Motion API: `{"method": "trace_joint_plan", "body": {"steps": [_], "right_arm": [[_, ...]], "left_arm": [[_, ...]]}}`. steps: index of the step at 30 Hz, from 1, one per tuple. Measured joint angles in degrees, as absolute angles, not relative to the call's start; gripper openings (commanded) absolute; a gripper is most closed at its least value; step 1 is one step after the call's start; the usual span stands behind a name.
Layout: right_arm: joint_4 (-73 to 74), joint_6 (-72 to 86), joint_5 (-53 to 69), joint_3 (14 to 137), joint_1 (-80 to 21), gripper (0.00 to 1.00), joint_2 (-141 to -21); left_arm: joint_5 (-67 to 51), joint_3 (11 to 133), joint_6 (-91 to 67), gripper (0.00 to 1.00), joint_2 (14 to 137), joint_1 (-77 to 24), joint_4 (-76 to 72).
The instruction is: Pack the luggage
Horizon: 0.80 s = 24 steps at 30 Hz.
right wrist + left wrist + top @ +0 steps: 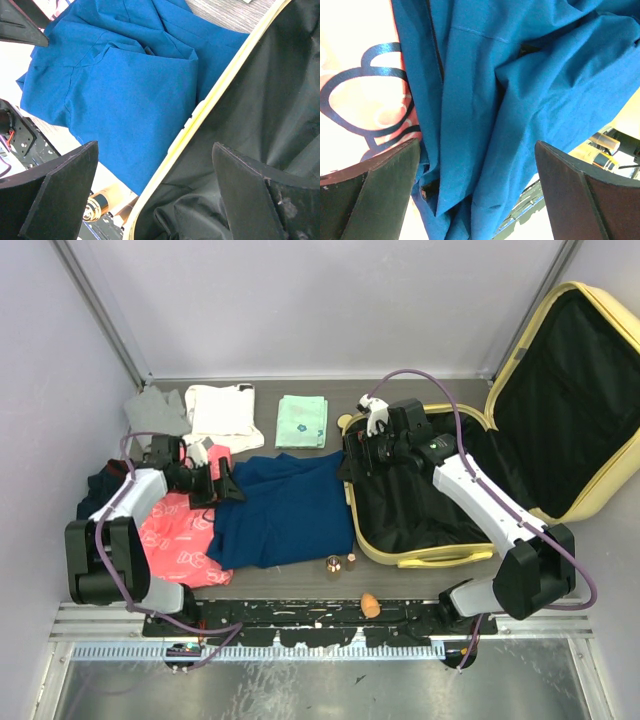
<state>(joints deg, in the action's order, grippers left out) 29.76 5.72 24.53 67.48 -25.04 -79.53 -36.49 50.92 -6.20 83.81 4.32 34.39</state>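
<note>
- The luggage (420, 560) lay open on the right side of the table (300, 585). Its lid was tipped back toward the right wall and its black-lined base faced up, as far as I could see with nothing packed in it.
- The blue garment (290, 515) was spread just left of the case, its right edge touching the yellow rim. I judged that made it the nearest piece to drag or lift over the rim.
- My left gripper (477, 145) hung with its jaws wide over the garment's left edge, where the blue cloth overlapped a pink patterned garment (185, 545). It held nothing.
- My right gripper (155, 147) was also spread wide and empty, hovering over the case's left rim with blue cloth on one side and lining on the other. I read this as the two arms bracketing the garment for a two-ended lift.
- Folded grey (158, 408), white (222, 412) and mint (302, 421) cloths lay in a row at the far edge.
- Two small bottles (333, 565) and an orange lump (370, 605) lay near the arm bases.
- The surface was dark wood-grain, and pale lilac walls (330, 300) with metal frame posts boxed in the table.
</note>
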Motion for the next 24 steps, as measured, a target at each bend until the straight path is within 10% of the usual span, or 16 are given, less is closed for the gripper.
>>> {"method": "trace_joint_plan", "body": {"steps": [24], "right_arm": [[29.8,5.7,24.7,66.4,-25.1,1.0,-79.5]], "left_arm": [[-34.6,49.2,-11.2,0.89,87.4,6.5,37.1]]}}
